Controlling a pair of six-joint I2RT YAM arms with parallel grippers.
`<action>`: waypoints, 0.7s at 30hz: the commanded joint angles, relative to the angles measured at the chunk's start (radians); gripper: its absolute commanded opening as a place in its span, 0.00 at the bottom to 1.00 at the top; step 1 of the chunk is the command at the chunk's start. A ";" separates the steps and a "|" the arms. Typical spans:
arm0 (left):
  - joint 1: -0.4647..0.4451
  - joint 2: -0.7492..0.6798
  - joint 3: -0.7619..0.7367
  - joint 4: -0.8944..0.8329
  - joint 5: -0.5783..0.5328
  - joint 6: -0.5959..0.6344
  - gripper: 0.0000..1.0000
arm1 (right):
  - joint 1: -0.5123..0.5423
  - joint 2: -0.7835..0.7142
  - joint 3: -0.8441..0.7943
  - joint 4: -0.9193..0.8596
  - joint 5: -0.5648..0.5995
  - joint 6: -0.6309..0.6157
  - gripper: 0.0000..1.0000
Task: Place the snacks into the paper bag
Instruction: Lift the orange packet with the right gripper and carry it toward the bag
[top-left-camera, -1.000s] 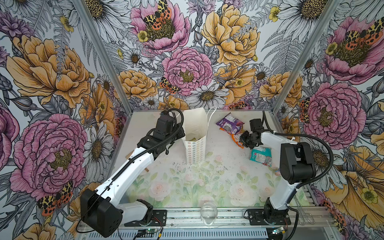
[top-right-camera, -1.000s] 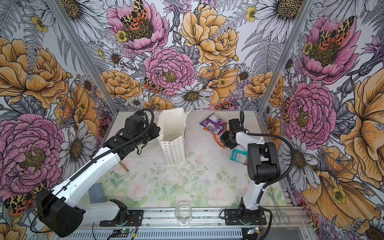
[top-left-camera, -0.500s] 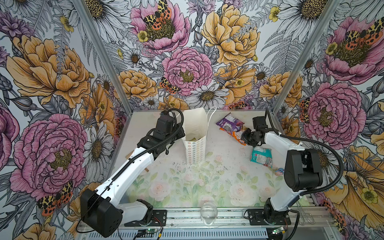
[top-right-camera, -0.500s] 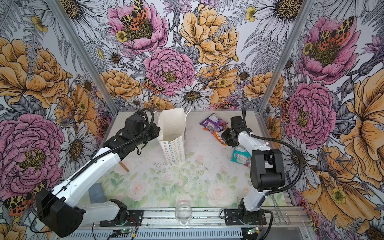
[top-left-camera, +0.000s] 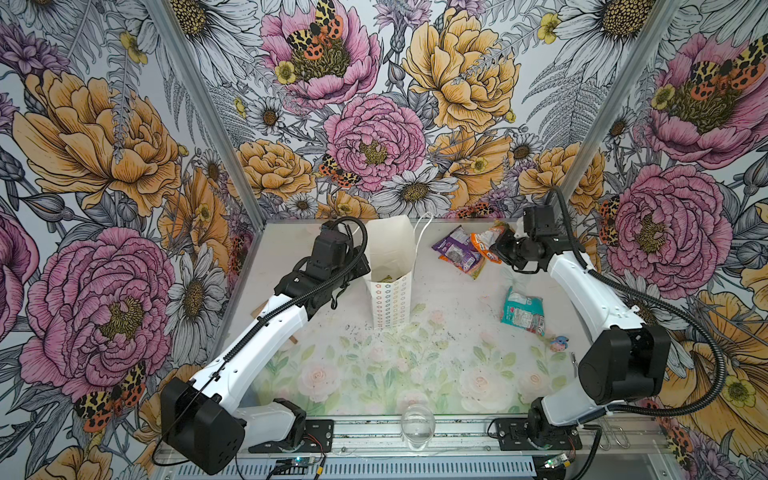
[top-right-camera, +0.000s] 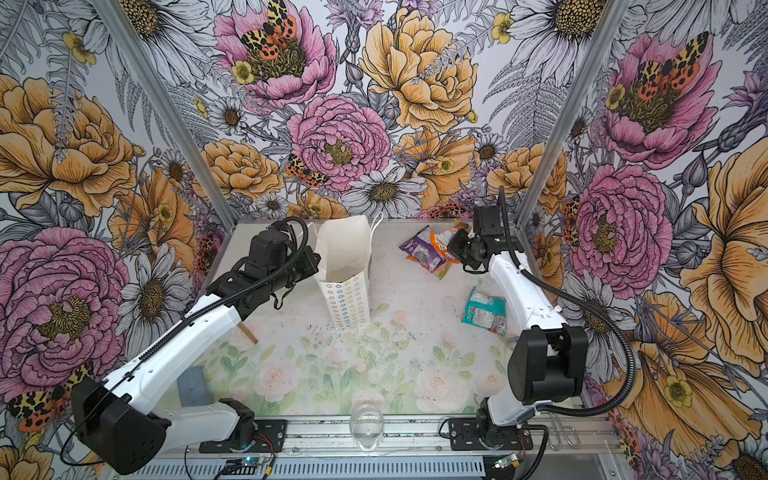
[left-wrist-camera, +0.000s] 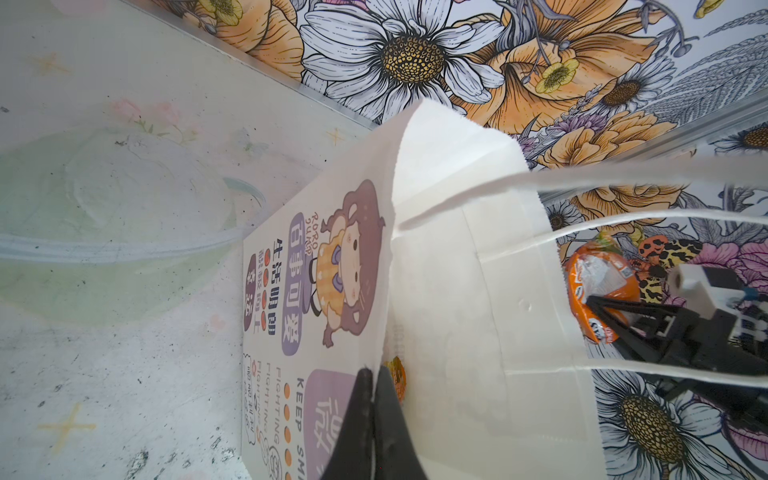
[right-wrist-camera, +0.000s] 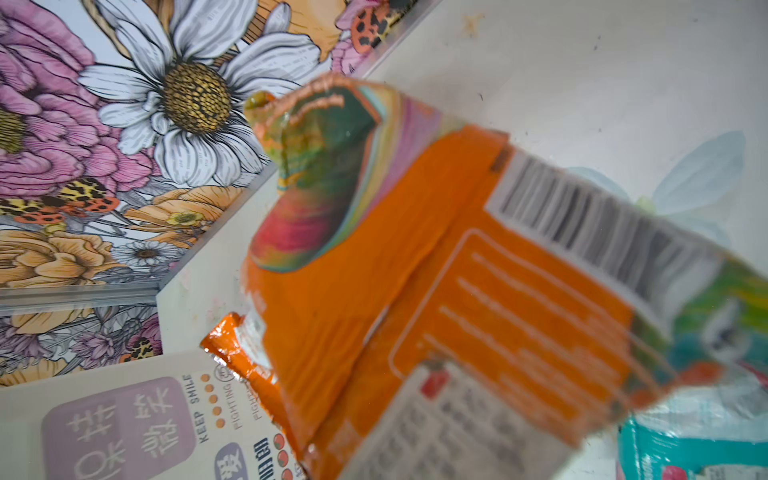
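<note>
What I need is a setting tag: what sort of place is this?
Probably a robot test booth: two arms mounted on a metal rail, flowered walls boxing in a table, snack packets laid out.

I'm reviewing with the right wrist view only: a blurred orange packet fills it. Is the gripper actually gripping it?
Observer: Yes; the left wrist view shows the right gripper shut on the orange packet, beyond the paper bag.
Operator: Is anything steadying the bag?
Observer: The left gripper is pinched on the paper bag's rim; it stands upright, mouth open.
Operator: Other snacks nearby?
Observer: In both top views a purple packet lies flat beside the held one.
</note>
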 joint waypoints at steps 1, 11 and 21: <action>0.002 -0.015 0.024 0.038 0.014 -0.006 0.00 | -0.004 -0.057 0.078 -0.015 -0.027 -0.036 0.00; -0.001 -0.010 0.033 0.038 0.018 -0.005 0.00 | 0.021 -0.069 0.266 -0.028 -0.058 -0.145 0.00; -0.009 0.004 0.046 0.037 0.031 0.009 0.00 | 0.146 -0.020 0.475 -0.027 -0.081 -0.367 0.00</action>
